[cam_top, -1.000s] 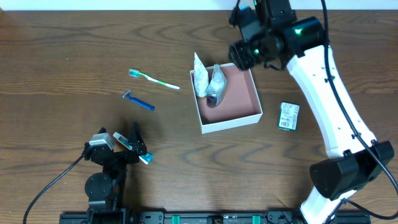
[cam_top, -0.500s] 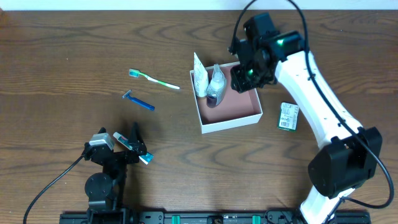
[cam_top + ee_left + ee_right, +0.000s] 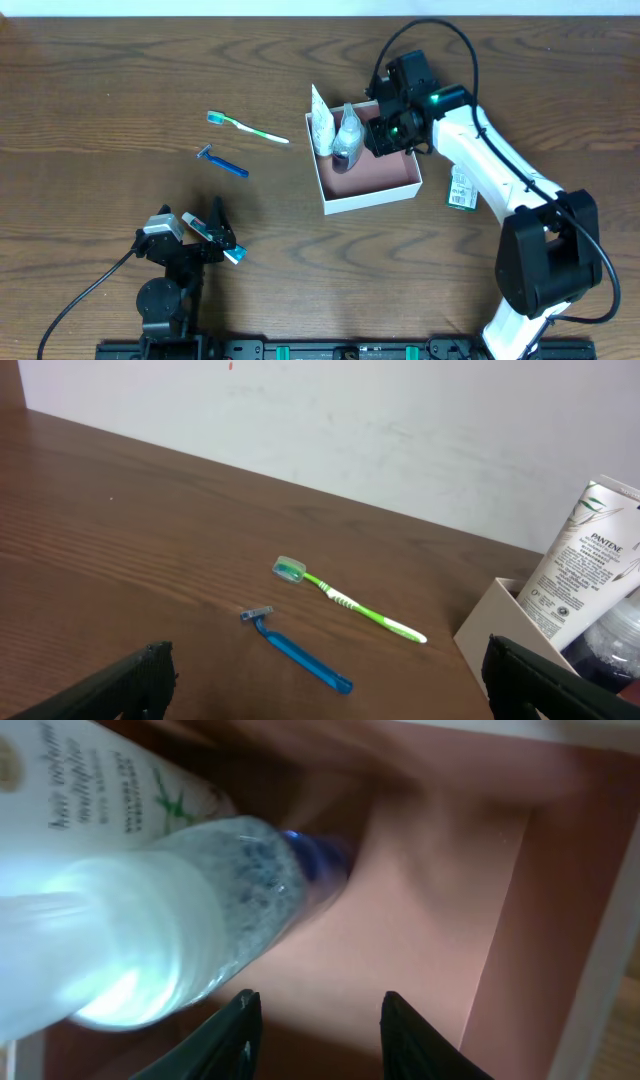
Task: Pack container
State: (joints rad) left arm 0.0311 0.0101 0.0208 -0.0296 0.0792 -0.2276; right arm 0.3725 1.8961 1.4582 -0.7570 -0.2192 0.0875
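The container (image 3: 372, 201) is a shallow white-walled box with a pink inside, right of the table's middle. A white tube (image 3: 322, 125) and a clear bottle (image 3: 347, 140) lean against its left wall. My right gripper (image 3: 385, 132) reaches into the box just right of the bottle, open, with nothing between its fingers. In the right wrist view the bottle (image 3: 170, 930) and tube (image 3: 90, 780) lie left of my right gripper (image 3: 315, 1030), over the pink floor (image 3: 420, 900). My left gripper (image 3: 215, 240) rests open at the lower left. A toothbrush (image 3: 345, 600) and a blue razor (image 3: 295, 653) lie ahead of my left gripper (image 3: 335, 685).
A small green-and-white packet (image 3: 463, 186) lies on the table right of the box, beside my right arm. The green toothbrush (image 3: 248, 127) and blue razor (image 3: 222, 162) lie on bare wood left of the box. A white wall runs behind the table.
My right arm has swung from behind the box's far right corner down into the box, beside the bottle. The left arm has not moved.
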